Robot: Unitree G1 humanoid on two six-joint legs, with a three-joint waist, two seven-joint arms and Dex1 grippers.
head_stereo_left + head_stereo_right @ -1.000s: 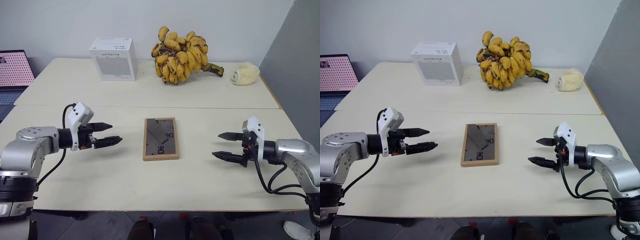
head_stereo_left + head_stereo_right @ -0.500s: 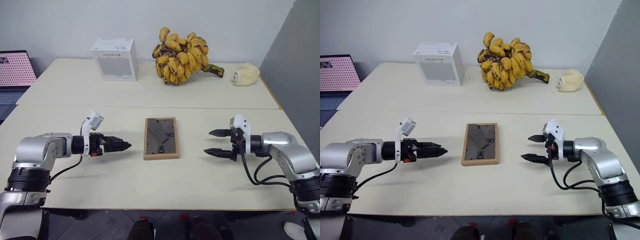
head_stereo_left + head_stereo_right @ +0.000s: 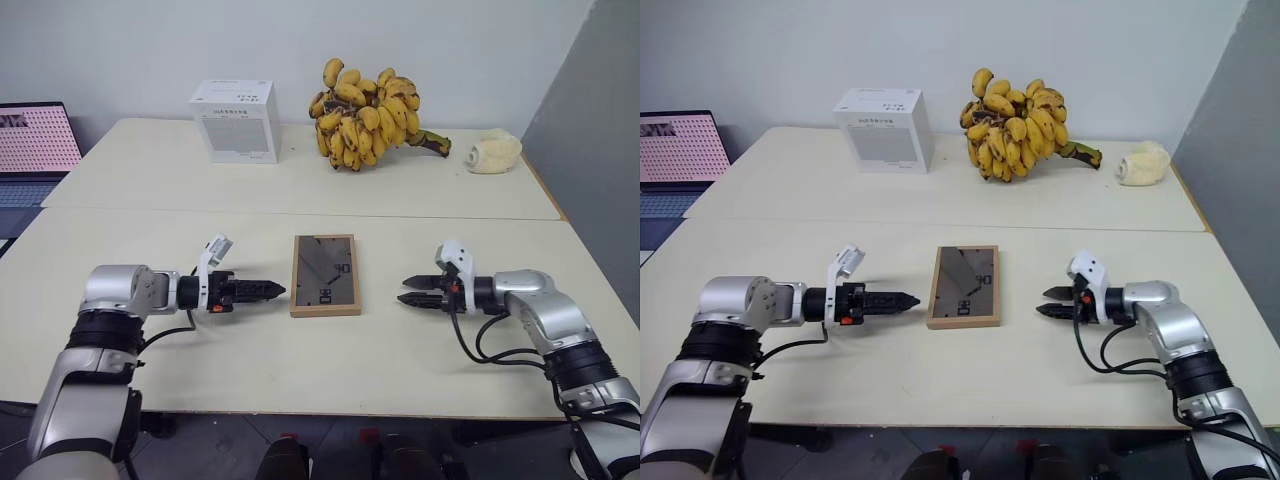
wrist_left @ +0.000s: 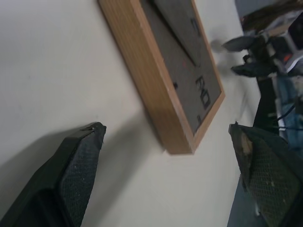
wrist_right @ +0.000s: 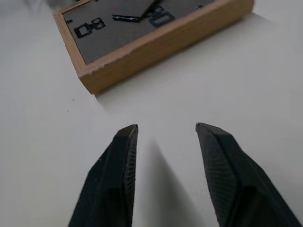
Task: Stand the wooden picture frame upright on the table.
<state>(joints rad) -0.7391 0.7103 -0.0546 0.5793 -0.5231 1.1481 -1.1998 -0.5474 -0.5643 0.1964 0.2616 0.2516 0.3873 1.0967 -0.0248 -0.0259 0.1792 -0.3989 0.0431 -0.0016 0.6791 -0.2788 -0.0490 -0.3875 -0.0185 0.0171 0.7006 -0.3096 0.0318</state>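
1. Frame first: the wooden picture frame (image 3: 325,275) lies flat, grey back up, near the middle of the table (image 3: 300,370), with the bananas (image 3: 365,110) and white box (image 3: 236,121) well behind it.
2. Left gripper (image 3: 270,291) points at the frame's left edge, tips just beside the wood, not touching; its wrist view shows the fingers (image 4: 78,175) spread wide.
3. Right gripper (image 3: 412,290) sits near the right edge with a clear gap; its fingers (image 5: 120,161) stand apart but only narrowly.
4. Nothing is held yet; this looks like the approach.
5. To do it well, I'd close in level from both sides, catch the long edges, then tip it up slowly so the stand lands behind.
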